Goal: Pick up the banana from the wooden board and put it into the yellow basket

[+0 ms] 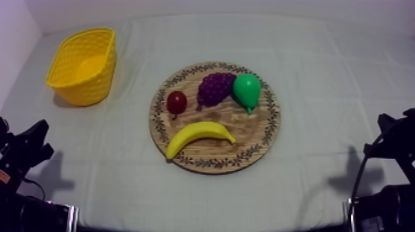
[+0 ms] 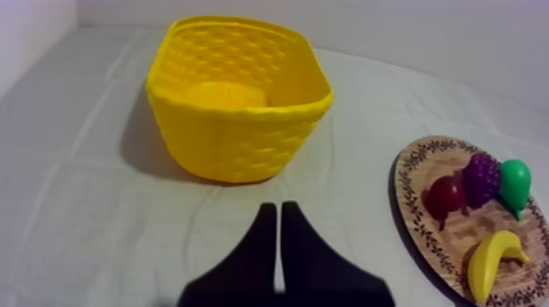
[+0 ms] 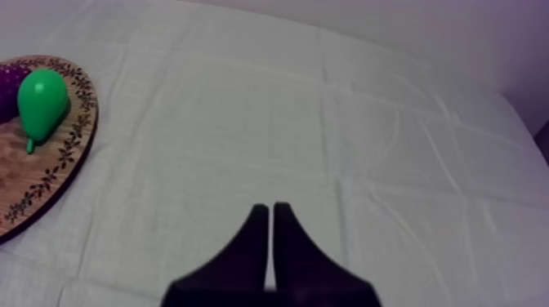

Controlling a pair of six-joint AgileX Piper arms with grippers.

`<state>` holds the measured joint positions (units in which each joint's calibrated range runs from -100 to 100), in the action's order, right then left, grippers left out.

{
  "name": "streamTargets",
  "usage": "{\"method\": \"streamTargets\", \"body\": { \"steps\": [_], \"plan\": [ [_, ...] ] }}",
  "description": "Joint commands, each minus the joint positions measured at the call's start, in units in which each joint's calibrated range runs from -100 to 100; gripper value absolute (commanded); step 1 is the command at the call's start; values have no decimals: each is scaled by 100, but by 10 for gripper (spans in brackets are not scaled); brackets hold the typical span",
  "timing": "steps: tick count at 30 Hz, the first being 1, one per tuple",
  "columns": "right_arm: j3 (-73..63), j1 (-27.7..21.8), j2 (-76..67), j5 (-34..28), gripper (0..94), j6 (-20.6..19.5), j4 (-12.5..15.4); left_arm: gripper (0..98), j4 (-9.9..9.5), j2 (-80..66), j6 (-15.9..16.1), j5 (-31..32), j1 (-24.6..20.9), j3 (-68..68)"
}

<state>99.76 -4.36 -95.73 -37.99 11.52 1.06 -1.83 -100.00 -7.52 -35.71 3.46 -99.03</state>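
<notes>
Banana (image 1: 199, 137) lies flat on the near part of the wooden board (image 1: 267, 132), arched with its back toward the other fruit and both ends toward the near table edge; its left tip reaches over the patterned rim. Nothing grips or touches it apart from the board. Behind it on the board sits a row: small red fruit (image 1: 176, 102) at left, bunch of grapes (image 1: 216, 87) in the middle, pear (image 1: 247, 91) at right. Grapes and pear touch, and the red fruit is just beside the grapes. The board sits mid-table on the grey-white cloth (image 1: 321, 74). Yellow basket (image 1: 92, 86) stands upright at the far left of the table, well apart from the board, open side up, with bare yellow floor showing inside. Left gripper (image 2: 277, 208) is clenched on nothing, fingers together as a narrow wedge, well above the cloth and pointing at the basket wall ahead of it; the board with the banana lies off to one side. Right gripper (image 3: 268, 208) is also clenched on nothing, over bare cloth, with the board's rim and the pear off to one side. In the top view the left arm (image 1: 25, 154) and right arm (image 1: 389, 142) sit low at the table's near corners, both well apart from the board.
</notes>
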Motion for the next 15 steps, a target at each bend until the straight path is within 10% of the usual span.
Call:
{"method": "streamTargets", "body": {
  "steps": [1,15],
  "plan": [
    [2,0,-2,1,3,-2,-1,1,4,0,-23,5,-2,4],
    [2,0,-2,1,3,-2,-1,1,4,0,-132,5,-19,4]
  ]
}}
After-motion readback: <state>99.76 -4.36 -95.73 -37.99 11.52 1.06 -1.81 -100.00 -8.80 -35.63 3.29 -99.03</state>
